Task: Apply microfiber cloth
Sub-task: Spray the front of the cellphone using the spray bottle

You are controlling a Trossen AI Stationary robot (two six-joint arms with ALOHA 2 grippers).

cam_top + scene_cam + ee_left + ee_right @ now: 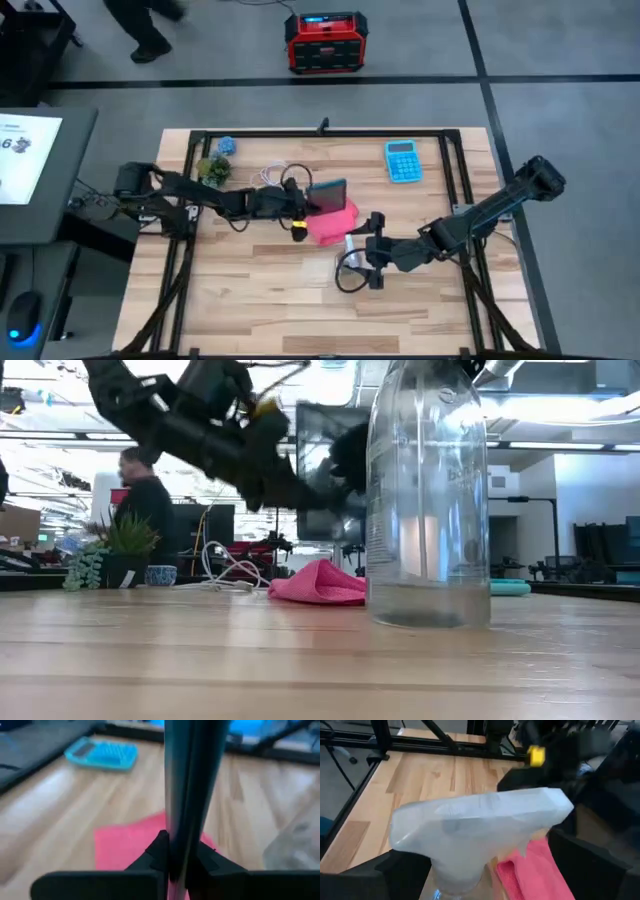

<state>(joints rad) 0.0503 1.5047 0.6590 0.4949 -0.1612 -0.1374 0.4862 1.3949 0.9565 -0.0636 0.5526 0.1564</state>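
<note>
Centrally, left gripper [322, 197] clamping flat dark phone [328, 194], crumpled pink microfiber cloth [331, 223] beneath

From overhead we look straight down on the whole table [250, 290]. Our low camera sits at tabletop height, close behind a clear bottle [428, 500]. Both share the pink cloth [330, 224], mid-frame.
</note>
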